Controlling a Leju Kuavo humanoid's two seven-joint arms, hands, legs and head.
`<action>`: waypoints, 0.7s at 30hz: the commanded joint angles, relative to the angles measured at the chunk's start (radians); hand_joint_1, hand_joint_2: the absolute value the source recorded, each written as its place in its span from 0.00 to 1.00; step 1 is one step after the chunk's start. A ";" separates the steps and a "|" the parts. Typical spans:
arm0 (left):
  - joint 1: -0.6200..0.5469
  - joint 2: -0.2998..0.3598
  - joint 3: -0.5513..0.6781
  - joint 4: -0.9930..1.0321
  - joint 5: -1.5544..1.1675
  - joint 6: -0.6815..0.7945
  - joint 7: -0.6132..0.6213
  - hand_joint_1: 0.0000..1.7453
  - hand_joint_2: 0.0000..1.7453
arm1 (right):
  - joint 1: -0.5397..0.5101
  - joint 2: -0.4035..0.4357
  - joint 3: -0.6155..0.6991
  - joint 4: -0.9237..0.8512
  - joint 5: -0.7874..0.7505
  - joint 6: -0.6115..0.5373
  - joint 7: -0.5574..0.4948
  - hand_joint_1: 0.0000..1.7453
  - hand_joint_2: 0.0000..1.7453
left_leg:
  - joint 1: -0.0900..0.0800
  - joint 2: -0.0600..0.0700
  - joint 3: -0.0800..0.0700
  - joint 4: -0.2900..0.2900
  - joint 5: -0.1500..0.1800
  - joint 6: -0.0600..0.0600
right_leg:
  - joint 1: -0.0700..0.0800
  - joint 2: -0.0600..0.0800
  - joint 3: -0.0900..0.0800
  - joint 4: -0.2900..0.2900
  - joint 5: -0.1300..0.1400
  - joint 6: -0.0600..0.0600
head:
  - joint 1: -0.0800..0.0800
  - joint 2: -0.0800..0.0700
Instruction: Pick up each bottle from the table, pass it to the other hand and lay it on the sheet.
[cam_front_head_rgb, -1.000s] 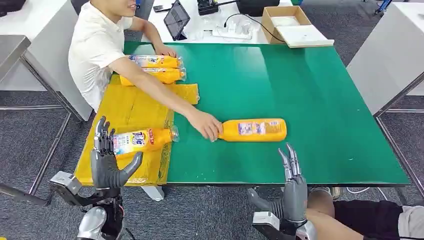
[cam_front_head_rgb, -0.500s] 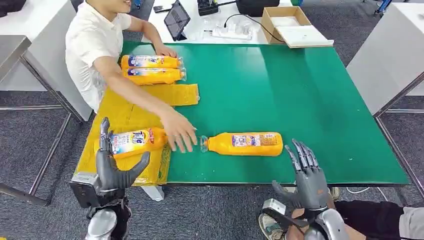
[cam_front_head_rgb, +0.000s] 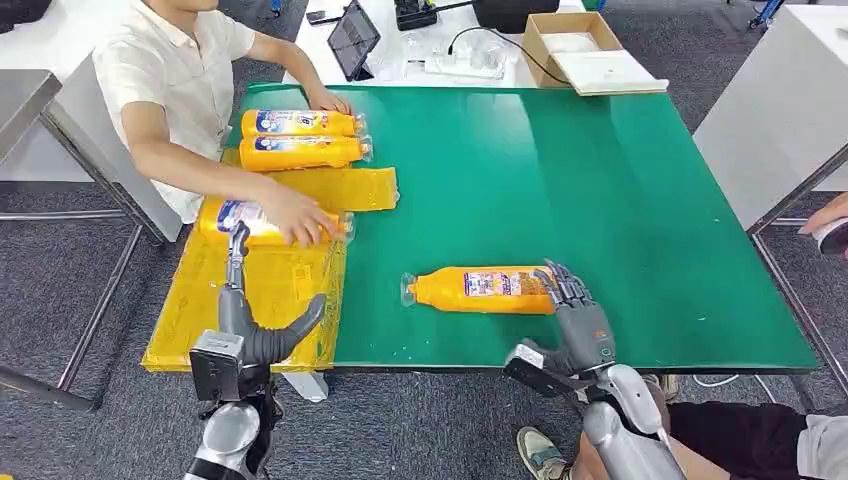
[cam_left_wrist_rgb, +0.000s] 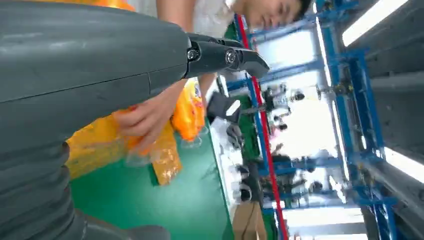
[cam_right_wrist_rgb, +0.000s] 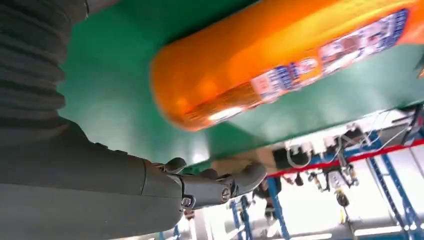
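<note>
Green table (cam_front_head_rgb: 600, 180): yellow sheet (cam_front_head_rgb: 250, 300) over left edge; orange bottle (cam_front_head_rgb: 480, 289) lying on its side, near centre.

You see the left hand (cam_left_wrist_rgb: 100, 75) empty, fingers straight, and a person's hand (cam_left_wrist_rgb: 145, 117) on a bottle (cam_left_wrist_rgb: 187, 112) over the sheet (cam_left_wrist_rgb: 95, 145).

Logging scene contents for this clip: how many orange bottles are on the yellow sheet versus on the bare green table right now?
Orange bottles on the yellow sheet: 1 (one under the person's hand), plus 1 at its far edge (second one)
Orange bottles on the bare green table: 2
Total: 4
</note>
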 joint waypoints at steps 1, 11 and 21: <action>-0.043 0.006 -0.037 0.087 0.004 0.000 -0.005 0.00 1.00 | -0.114 0.038 0.067 0.230 -0.019 0.012 -0.011 0.00 1.00 | 0.001 0.003 0.005 -0.001 -0.001 -0.002 | 0.001 0.002 0.004 -0.001 -0.001 -0.002 | -0.001 0.000; -0.081 0.004 -0.088 0.128 0.069 -0.080 0.032 0.00 1.00 | -0.255 0.024 0.220 0.470 0.135 0.046 0.106 0.00 1.00 | 0.001 0.002 0.004 -0.001 -0.001 -0.002 | 0.001 0.001 0.003 -0.001 0.000 -0.002 | 0.000 0.000; -0.083 0.006 -0.087 0.134 0.086 -0.095 0.042 0.00 1.00 | -0.282 0.021 0.239 0.504 0.155 0.076 0.156 0.00 1.00 | 0.001 0.002 0.008 -0.001 0.000 -0.002 | 0.001 0.000 0.007 -0.001 0.000 -0.002 | 0.000 0.000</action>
